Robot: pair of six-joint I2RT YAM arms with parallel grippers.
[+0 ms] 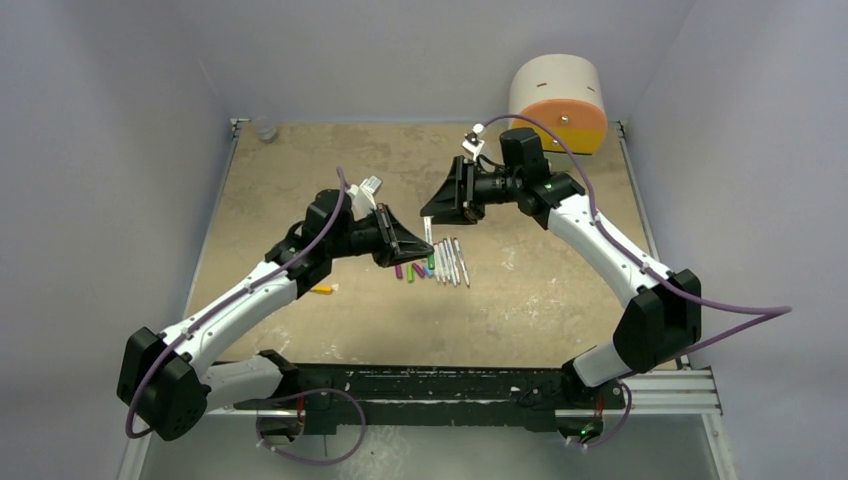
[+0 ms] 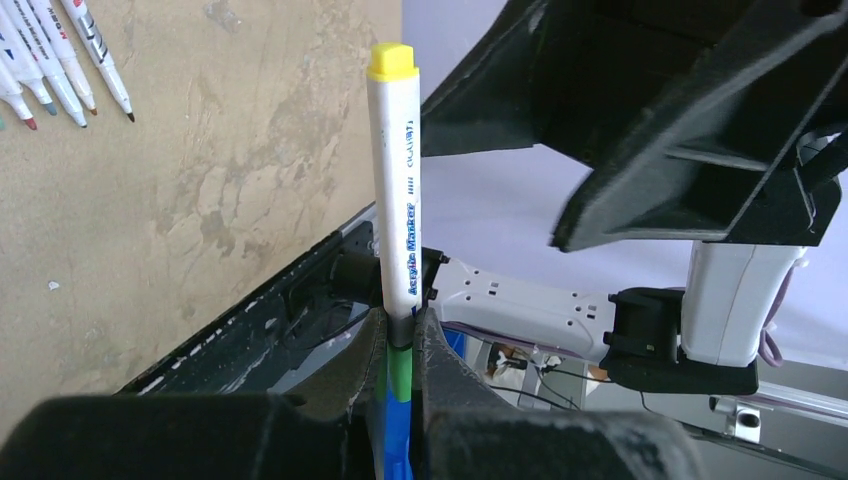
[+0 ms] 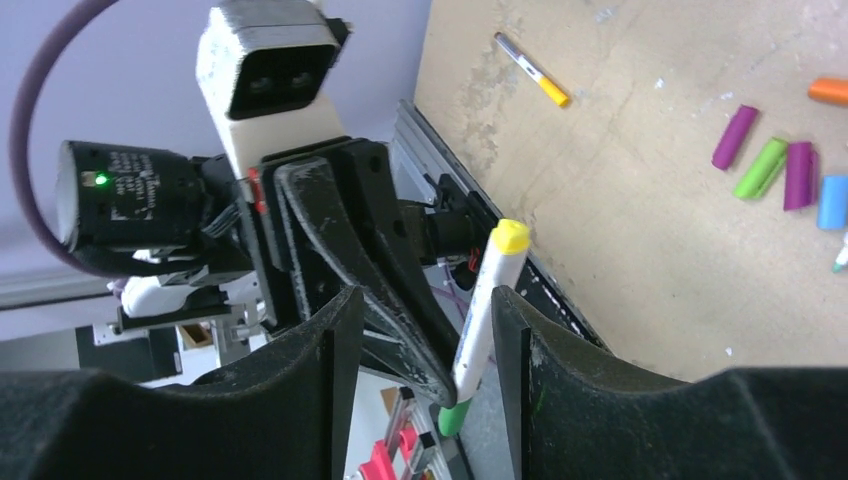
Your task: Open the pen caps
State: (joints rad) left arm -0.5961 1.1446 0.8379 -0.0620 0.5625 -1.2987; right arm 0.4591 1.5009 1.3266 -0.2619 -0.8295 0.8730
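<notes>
From my seat, the table (image 1: 560, 290) is boxed in by a pale wall on the left (image 1: 100, 150) and another on the right (image 1: 740, 150). The black rail (image 1: 450, 385) carrying the arm bases runs along the near edge. A cream-and-orange drawer unit (image 1: 558, 100) fills the far right corner, just behind the right arm's wrist. There is bare tabletop to the right of the work and across the far middle. Both tools meet above the centre, lifted off the surface. The left gripper (image 2: 399, 345) is clenched on a pen (image 2: 395, 200), which it holds by the near end, where the green cap (image 3: 455, 415) sits between its fingers. The pen has a white barrel with blue lettering and a yellow plug (image 2: 392, 60) at the far end. The right gripper (image 3: 425, 300) is released, its fingers standing either side of the barrel. The pen is close to one finger, and I cannot tell whether it touches. On the table below, the loose caps (image 3: 798, 175) lie in a small cluster of magenta, green, blue and orange. Just beside them is a row of pens (image 1: 450, 262) with bare tips. A lone pen (image 3: 533, 68) with a yellow end lies apart, toward the left arm.
</notes>
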